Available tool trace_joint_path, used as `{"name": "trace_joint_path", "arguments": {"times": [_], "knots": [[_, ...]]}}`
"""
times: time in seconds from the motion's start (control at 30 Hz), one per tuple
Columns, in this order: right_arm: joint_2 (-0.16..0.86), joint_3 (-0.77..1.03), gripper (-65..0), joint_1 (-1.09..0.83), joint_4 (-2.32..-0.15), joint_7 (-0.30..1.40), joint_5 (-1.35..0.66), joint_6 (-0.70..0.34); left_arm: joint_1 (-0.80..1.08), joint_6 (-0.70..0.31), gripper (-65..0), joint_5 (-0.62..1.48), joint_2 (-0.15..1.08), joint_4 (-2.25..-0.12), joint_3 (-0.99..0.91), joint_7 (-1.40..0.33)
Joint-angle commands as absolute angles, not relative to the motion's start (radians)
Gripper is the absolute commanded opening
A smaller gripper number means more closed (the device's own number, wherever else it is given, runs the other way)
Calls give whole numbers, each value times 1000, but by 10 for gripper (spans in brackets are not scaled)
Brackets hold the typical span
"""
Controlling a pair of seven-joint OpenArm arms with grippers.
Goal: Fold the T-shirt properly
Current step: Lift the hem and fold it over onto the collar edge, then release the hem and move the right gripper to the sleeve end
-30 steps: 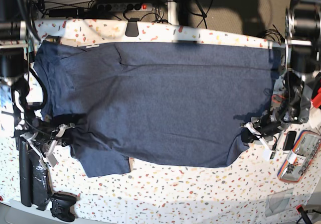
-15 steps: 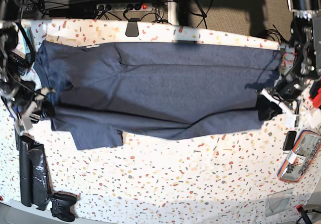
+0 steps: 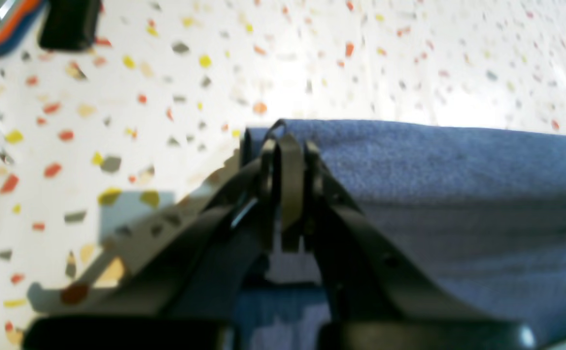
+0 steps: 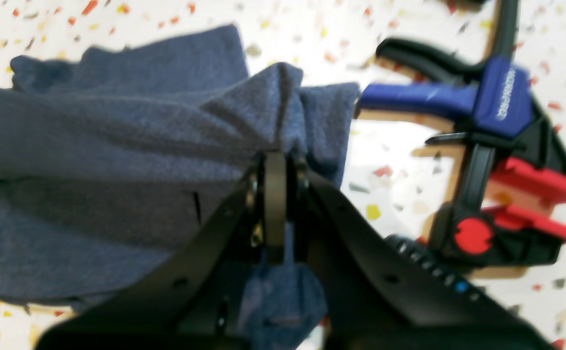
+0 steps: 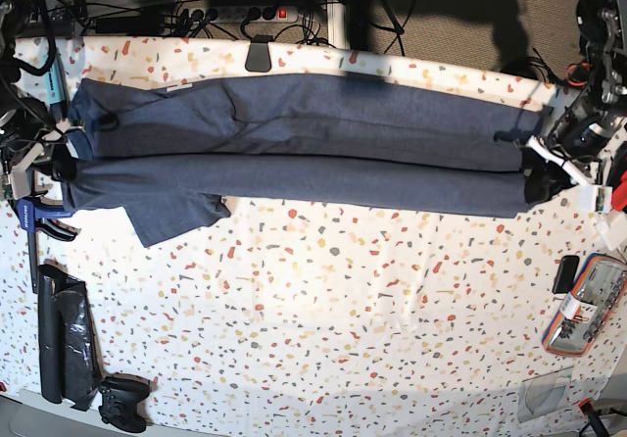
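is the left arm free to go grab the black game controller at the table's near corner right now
Probably not. The left gripper is shut on the heathered navy-blue T-shirt, at the table's opposite end from the black game controller; it would have to release the fold first.

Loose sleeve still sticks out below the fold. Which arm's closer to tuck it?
Right, probably. The sleeve lies beside the right gripper; the left gripper clamps the T-shirt at the far end. Both are shut on cloth.
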State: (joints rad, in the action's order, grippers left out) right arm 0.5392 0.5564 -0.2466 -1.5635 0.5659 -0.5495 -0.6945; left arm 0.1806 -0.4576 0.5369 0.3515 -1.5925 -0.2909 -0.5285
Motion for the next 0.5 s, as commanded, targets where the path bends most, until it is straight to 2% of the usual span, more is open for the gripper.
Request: {"name": "trace_joint_path", "arguments": {"times": [0.0,0.27,0.3,0.4,0.47], "knots": [[553,568,-650,-245,-1581,543,-557,-698,170,-461,-650,531,369,-1611,-300,-501],[507,567,-650,-252,-1580,657,-559,-698,185,-460,-650,407,369,-1611,-300,-501],[507,567,-590,-251,-1580,656,-559,-698,185,-460,-626,408,370,-1611,-300,-501],[507,567,-326,-238,-1580,651,-591,-698,179,-459,-395,408,369,-1611,-300,-491],[507,567,-242,-223,-1580,651,-644,-698,180,-428,-312,408,369,-1611,-300,-454]]}}
